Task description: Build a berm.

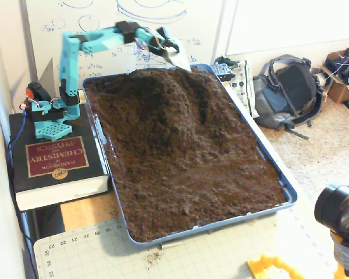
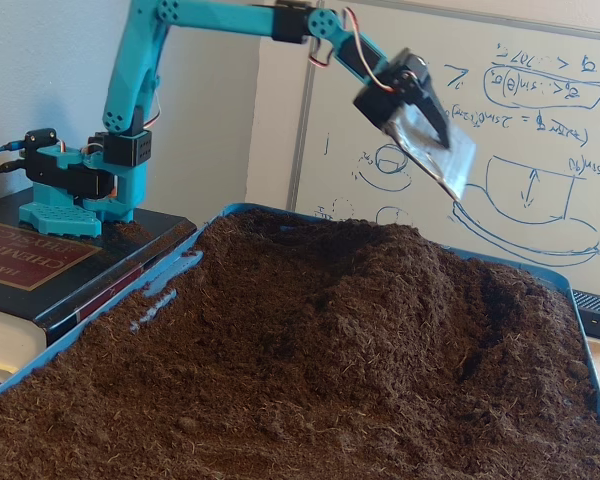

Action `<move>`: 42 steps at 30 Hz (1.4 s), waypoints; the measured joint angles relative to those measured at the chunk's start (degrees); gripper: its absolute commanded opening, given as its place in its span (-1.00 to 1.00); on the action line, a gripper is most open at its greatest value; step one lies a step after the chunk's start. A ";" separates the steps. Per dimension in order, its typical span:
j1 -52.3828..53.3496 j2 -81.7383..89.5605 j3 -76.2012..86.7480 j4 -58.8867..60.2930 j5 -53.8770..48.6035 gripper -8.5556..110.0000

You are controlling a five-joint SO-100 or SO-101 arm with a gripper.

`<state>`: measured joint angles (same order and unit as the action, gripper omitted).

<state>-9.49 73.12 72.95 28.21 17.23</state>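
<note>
Dark brown crumbly soil fills a blue tray (image 1: 290, 200), and the berm (image 1: 163, 87) rises at the tray's far end, nearest the whiteboard (image 1: 99, 14). In the low fixed view the berm (image 2: 380, 270) shows as a broad hump with a rounded crest; its far slope is hidden behind that crest, and the near soil runs off the bottom edge. A darker hollow sits on its right flank, but its depth cannot be made out.

The teal arm (image 1: 87, 43) reaches out level from its base, which stands on a thick book (image 1: 49, 160). The gripper (image 2: 435, 150) hangs in the air above the berm's far side, clear of the soil. It carries a flat, shiny blade-like piece tilted down to the right. Whether the jaws are apart or closed on that piece cannot be told: only one finger shows in front of the plate in the low view, and in the high view the gripper (image 1: 174, 55) is small and blurred against the whiteboard.

The book's title is only partly readable in the low view, cut by the left edge. The whiteboard sketches are cut off at the top in the high view. A backpack (image 1: 288, 90) lies on the floor to the right of the tray. At the lower right of the high view a black camera (image 1: 340, 212) is cropped by the frame edge, and a yellow object (image 1: 273, 268) is cut off at the bottom.
</note>
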 measured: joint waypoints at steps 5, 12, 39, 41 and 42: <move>0.44 -20.04 -19.95 0.00 0.00 -0.85; 2.37 -46.41 -45.88 0.00 0.00 -0.85; 5.54 -65.13 -59.59 21.36 -12.22 -0.85; 5.54 -63.81 -59.59 24.70 -12.22 -0.85; 5.54 -63.37 -59.68 26.28 -12.22 -0.85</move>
<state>-3.96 9.76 13.27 54.49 5.01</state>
